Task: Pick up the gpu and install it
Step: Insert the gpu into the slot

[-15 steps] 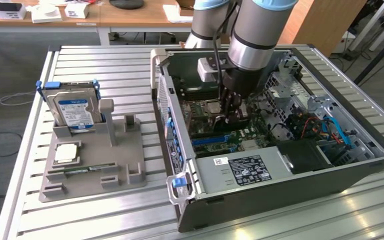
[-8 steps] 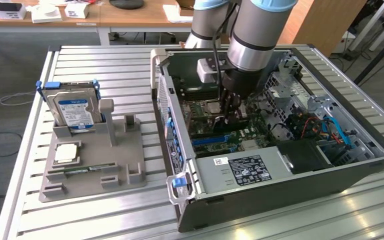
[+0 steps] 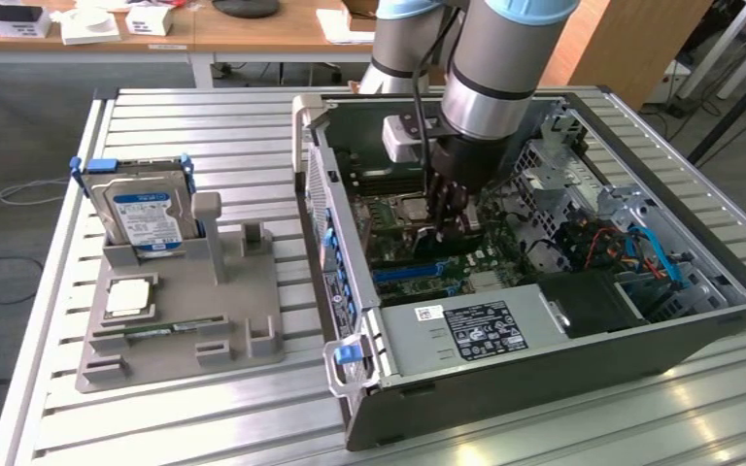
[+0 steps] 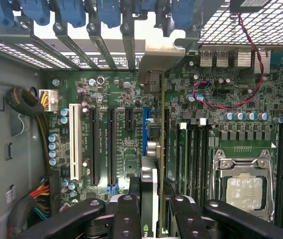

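looking into the open computer case [image 3: 542, 374] at the centre and right of the exterior frame, we see the arm coming down from the upper middle, with its end effector [image 3: 449, 225] deep inside the case. in the wrist view the end effector's dark fingers [image 4: 126, 214] stand partway closed and are clamped on the gpu [image 4: 150, 181]. we see the gpu edge-on, a thin dark card held upright between them. its silver end bracket [image 4: 164, 52] sits against the row of rear slot openings in the case wall. the card runs in line with the blue slot [image 4: 144, 124] on the green motherboard [image 4: 116, 144], with the processor socket [image 4: 243, 189] just beside it. we cannot tell whether the card is seated in the slot or just above it. at the left of the exterior frame a hard drive [image 3: 147, 216] stands upright in a grey holder [image 3: 237, 335] on the bench [image 3: 114, 432], well apart from the case.
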Controlling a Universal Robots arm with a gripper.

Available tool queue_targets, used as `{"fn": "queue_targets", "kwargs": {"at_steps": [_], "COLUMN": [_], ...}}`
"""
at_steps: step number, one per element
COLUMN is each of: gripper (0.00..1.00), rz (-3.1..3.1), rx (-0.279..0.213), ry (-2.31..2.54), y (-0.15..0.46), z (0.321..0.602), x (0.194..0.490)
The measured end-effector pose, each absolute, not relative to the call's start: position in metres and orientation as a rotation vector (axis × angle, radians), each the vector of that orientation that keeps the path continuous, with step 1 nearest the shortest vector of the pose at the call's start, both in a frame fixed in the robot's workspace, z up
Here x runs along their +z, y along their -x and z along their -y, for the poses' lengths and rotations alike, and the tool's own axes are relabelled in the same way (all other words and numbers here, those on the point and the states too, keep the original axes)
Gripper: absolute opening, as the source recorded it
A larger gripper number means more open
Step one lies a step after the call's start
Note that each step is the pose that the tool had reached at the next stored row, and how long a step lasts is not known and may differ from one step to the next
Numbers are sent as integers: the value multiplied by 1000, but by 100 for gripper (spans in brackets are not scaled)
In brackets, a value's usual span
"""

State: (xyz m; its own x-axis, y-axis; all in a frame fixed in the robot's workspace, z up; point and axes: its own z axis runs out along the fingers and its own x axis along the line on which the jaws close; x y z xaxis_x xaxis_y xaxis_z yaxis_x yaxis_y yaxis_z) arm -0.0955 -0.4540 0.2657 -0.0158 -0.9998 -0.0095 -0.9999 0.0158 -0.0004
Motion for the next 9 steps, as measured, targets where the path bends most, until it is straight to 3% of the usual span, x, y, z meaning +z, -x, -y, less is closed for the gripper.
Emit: {"fn": "queue_targets", "kwargs": {"at_steps": [9], "gripper": [27], "rz": [-2234], "rx": [10], "ry": [2199], "y": [98], "z": [455], "x": [266]}}
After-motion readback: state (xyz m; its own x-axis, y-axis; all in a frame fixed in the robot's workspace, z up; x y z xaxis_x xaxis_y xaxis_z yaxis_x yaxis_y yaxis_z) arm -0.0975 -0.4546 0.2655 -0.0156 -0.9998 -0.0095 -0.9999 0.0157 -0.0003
